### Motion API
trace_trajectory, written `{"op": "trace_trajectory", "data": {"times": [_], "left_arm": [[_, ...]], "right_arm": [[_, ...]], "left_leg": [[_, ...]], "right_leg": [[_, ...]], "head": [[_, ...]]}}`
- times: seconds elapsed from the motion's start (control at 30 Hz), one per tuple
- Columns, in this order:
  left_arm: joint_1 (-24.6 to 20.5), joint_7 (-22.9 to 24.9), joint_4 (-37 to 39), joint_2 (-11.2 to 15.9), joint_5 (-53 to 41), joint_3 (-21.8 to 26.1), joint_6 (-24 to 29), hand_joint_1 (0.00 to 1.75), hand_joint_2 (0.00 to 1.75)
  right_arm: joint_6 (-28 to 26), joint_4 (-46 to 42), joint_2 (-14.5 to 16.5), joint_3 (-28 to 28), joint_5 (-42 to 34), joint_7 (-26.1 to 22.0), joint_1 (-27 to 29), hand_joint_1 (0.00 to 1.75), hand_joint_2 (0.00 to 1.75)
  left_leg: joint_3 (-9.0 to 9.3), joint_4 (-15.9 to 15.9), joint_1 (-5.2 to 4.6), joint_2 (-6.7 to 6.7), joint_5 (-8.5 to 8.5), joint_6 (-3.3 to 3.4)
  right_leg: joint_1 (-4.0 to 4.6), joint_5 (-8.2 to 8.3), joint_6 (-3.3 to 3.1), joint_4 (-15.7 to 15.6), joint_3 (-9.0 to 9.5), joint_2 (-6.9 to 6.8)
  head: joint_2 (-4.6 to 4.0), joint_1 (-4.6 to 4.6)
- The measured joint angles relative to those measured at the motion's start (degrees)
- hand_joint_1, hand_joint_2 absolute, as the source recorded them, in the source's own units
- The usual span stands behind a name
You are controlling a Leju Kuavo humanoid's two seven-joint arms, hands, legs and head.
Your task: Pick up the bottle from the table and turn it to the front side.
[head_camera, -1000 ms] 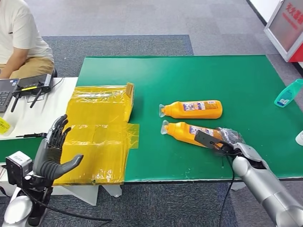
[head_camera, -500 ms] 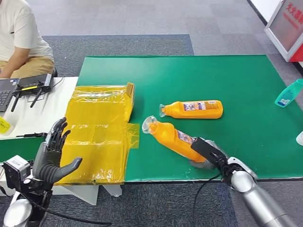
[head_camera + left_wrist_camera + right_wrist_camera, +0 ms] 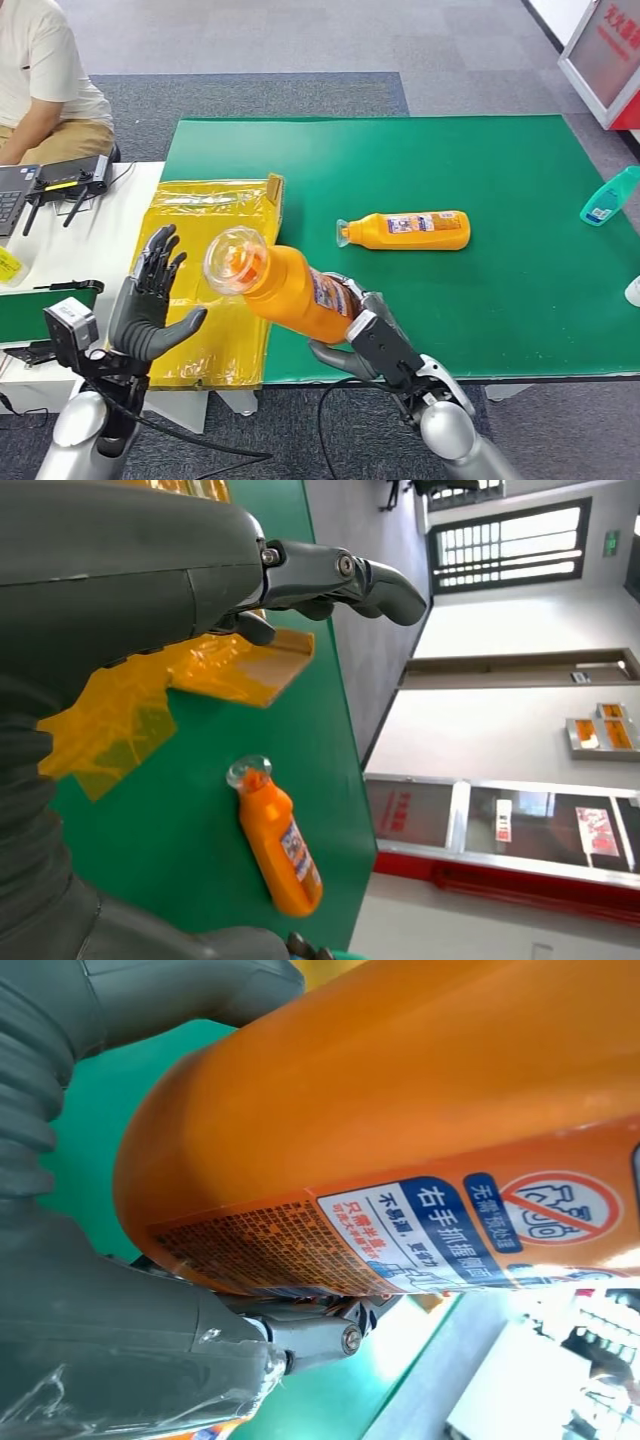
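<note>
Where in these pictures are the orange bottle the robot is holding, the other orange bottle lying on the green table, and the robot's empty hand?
Held bottle (image 3: 290,290), head view: on its orange body.
Lying bottle (image 3: 411,230), head view: on its label.
Left hand (image 3: 147,315), head view: on the palm.

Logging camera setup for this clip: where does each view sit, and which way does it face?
Head: high on the body, looking down at the green table; left hand open, right hand holding the bottle.
Left wrist: behind the left hand, facing the second bottle, also in the head view.
Right wrist: behind the right hand, against the held bottle.
</note>
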Motion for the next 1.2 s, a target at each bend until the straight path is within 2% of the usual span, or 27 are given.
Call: {"op": "trace_trajectory", "data": {"times": [0.17,0.33,0.6,0.87,1.2], "left_arm": [[-1.4,0.8,1.6,-1.3,2.6,-3.3,-1.3,0.00,1.75],[-1.8,1.3,2.1,-1.9,4.0,-6.2,-2.6,0.00,1.75],[-4.2,4.3,2.1,-2.6,9.4,-15.6,-5.2,0.00,1.75],[-8.5,5.7,2.2,-2.4,-0.4,-21.7,0.1,0.00,1.75],[-12.1,5.9,2.0,-2.1,-6.9,-25.2,4.6,0.00,1.75]], "right_arm": [[-3.2,0.0,2.4,2.7,1.7,-0.1,-1.0,1.75,1.75],[-5.1,0.4,3.4,4.1,1.9,0.1,-1.4,1.75,1.75],[-9.4,3.5,5.1,5.2,2.3,0.7,-3.2,1.75,1.75],[-11.0,5.7,5.4,5.5,3.3,0.8,-3.9,1.75,1.75],[-11.2,7.9,5.8,6.0,4.6,0.5,-3.4,1.75,1.75]], "left_leg": [[-0.02,0.0,-0.02,0.00,0.01,0.02],[-0.07,0.0,-0.02,0.00,0.01,0.01],[-0.13,0.0,-0.02,0.00,0.02,0.02],[-0.14,0.0,-0.02,0.00,0.08,-0.01],[-0.15,0.0,-0.02,0.02,0.09,0.01]], "right_leg": [[-0.02,0.01,0.02,0.0,-0.01,0.00],[-0.02,0.01,0.02,0.0,-0.08,0.00],[-0.03,0.04,0.03,0.0,-0.13,0.00],[-0.03,0.08,-0.01,0.0,-0.16,0.00],[-0.03,0.10,-0.04,0.0,-0.20,0.03]], "head": [[0.00,-0.01],[0.00,-0.01],[0.00,-0.01],[0.00,-0.01],[0.00,0.01]]}}
